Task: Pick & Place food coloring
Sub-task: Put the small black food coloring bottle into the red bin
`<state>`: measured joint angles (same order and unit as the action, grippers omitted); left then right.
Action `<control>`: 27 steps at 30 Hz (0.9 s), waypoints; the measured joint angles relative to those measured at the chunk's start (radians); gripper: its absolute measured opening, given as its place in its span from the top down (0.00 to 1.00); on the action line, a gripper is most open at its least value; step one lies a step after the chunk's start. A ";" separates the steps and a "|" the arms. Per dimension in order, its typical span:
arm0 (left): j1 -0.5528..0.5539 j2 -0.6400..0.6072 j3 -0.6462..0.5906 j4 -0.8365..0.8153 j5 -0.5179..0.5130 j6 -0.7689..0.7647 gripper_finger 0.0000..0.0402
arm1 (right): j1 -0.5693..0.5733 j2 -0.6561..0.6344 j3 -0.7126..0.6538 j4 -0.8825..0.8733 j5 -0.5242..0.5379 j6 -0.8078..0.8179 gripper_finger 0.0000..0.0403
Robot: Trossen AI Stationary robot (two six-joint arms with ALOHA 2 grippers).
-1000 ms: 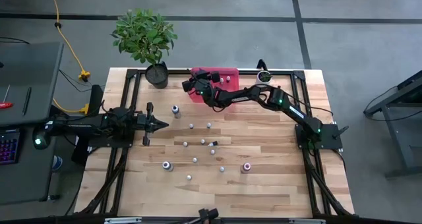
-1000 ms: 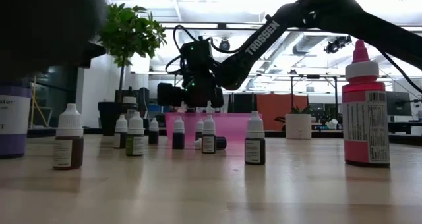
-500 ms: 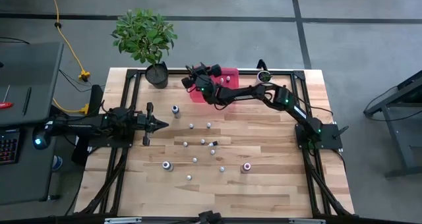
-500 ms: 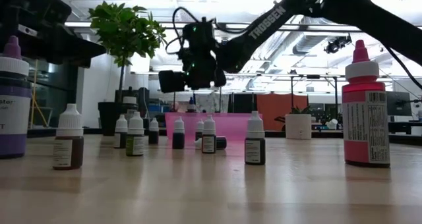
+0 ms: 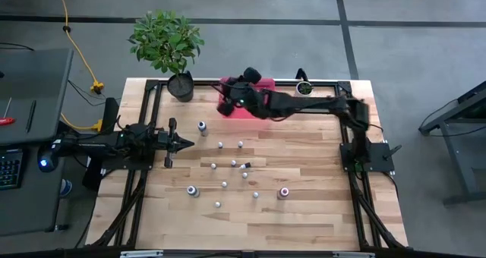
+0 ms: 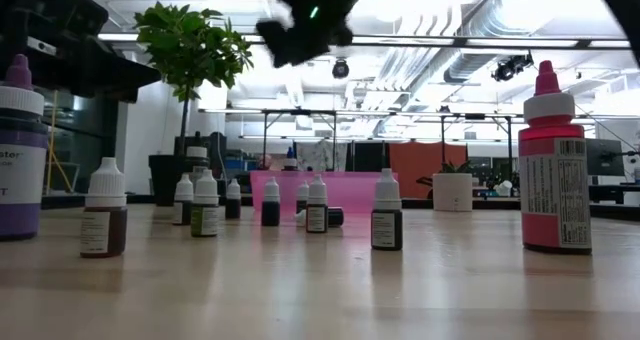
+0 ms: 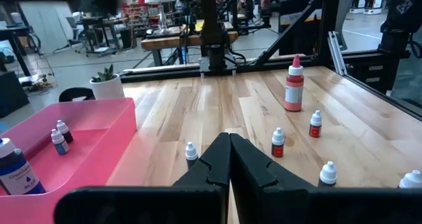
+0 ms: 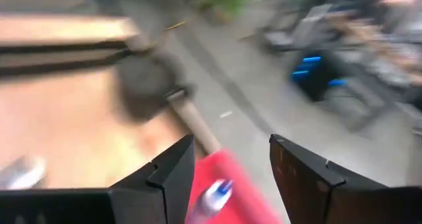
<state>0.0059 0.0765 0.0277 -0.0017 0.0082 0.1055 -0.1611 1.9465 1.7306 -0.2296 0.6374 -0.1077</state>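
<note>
While most food coloring bottles (image 5: pixel 231 167) stand scattered mid-desk, well clear of either set of fingers, a few already sit inside the pink bin (image 7: pixel 99 128), among them two tiny ones (image 7: pixel 60 136) and a larger blue one (image 7: pixel 14 172). Raised above that bin, right gripper (image 5: pixel 226 100) with fingers (image 8: pixel 165 178) spread and nothing between them. Parked at the left edge of the desk (image 5: pixel 304 220), left gripper (image 7: pixel 229 159), fingers pressed together and pointing toward the scattered bottles
</note>
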 joint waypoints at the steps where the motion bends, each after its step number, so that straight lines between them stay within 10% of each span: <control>1: 0.000 0.000 0.000 0.000 0.000 0.000 1.00 | 0.012 -0.031 0.000 -0.074 -0.055 0.003 0.54; 13: 0.000 0.000 0.000 0.000 0.000 0.000 1.00 | 0.149 -0.178 0.000 -0.736 -0.587 -0.134 0.54; 27: 0.000 0.000 0.002 -0.001 0.000 -0.005 1.00 | 0.208 -0.004 0.000 -0.781 -0.715 -0.216 0.54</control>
<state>0.0061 0.0763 0.0296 -0.0025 0.0078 0.1007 0.0471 1.9424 1.7306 -1.0105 -0.0776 -0.3239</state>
